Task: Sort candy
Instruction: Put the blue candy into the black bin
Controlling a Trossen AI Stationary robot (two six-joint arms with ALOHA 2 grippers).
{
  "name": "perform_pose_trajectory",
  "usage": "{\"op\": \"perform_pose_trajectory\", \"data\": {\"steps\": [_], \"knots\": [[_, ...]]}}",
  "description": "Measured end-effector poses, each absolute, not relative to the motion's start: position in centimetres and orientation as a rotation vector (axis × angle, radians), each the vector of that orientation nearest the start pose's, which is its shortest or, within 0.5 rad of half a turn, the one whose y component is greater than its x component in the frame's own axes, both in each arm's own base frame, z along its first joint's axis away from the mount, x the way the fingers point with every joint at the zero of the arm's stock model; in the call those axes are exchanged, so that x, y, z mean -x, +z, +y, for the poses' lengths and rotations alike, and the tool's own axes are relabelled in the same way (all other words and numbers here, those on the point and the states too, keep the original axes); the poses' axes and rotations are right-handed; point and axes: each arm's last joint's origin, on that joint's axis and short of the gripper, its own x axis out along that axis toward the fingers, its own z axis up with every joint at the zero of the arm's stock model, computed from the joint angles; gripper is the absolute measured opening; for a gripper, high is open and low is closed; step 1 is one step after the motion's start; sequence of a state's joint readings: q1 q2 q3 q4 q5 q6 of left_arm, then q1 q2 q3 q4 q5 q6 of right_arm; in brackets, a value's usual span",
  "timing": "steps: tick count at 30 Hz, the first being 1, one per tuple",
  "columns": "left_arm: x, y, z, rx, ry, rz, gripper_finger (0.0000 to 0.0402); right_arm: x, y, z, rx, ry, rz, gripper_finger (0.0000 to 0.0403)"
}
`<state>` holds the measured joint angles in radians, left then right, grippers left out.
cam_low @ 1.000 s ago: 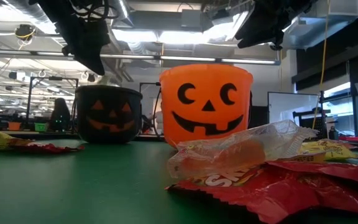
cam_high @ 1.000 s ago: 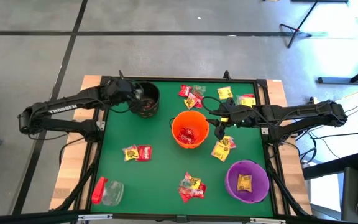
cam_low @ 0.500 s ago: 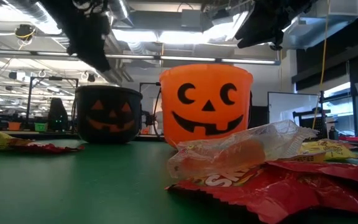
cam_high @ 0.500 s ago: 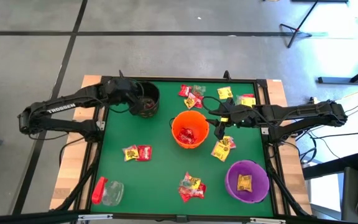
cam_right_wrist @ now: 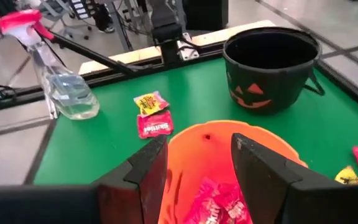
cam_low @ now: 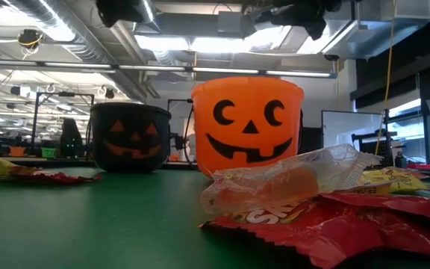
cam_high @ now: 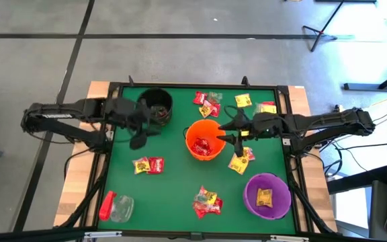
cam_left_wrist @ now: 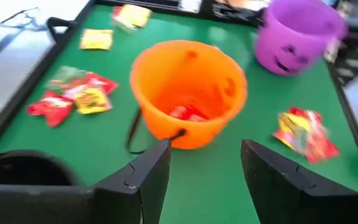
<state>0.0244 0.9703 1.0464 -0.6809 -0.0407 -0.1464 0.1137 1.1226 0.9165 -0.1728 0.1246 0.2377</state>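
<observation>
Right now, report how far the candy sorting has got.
Done: red candy lies in the orange bucket, one yellow packet in the purple bucket.
In hand: nothing. The left gripper is open and empty beside the black bucket; the right gripper is open over the orange bucket's rim.
Left: packets are scattered on the table in several clusters.

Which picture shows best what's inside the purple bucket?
The high view: it looks straight down into the round purple plastic bucket and shows one yellow candy packet inside. The left wrist view shows only its outside, blurry. The other views miss it.
</observation>
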Motion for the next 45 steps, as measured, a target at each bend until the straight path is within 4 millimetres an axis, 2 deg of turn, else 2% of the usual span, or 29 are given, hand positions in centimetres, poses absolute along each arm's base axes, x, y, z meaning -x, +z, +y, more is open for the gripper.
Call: {"op": "perform_pose_trajectory", "data": {"steps": [4, 8, 20, 31, 40, 45], "knots": [[-18.9, 34.0, -1.8, 0.082, 0.026, 0.618, 0.0186, -25.0, 31.1, 4.6, -0.134, 0.011, 0.372, 0.0177], [-18.8, 34.1, -3.0, 0.043, 0.006, 0.61, 0.0186, -25.7, 30.3, 7.3, -0.062, 0.074, 0.372, 0.0177], [-18.8, 34.1, -3.4, 0.037, -0.007, 0.607, 0.0186, -27.0, 26.4, 12.9, 0.006, 0.207, 0.505, 0.0177], [-18.8, 34.0, -3.4, 0.037, -0.009, 0.609, 0.0186, -31.7, 23.5, 18.8, 0.031, 0.391, 0.765, 0.0177], [-18.8, 34.1, -3.4, 0.038, -0.009, 0.605, 0.0185, -34.4, 19.4, 20.7, -0.027, 0.371, 0.865, 0.0177], [-18.8, 34.1, -3.4, 0.038, -0.009, 0.602, 0.0185, -35.0, 17.3, 20.5, -0.017, 0.281, 0.916, 0.0177]]}}
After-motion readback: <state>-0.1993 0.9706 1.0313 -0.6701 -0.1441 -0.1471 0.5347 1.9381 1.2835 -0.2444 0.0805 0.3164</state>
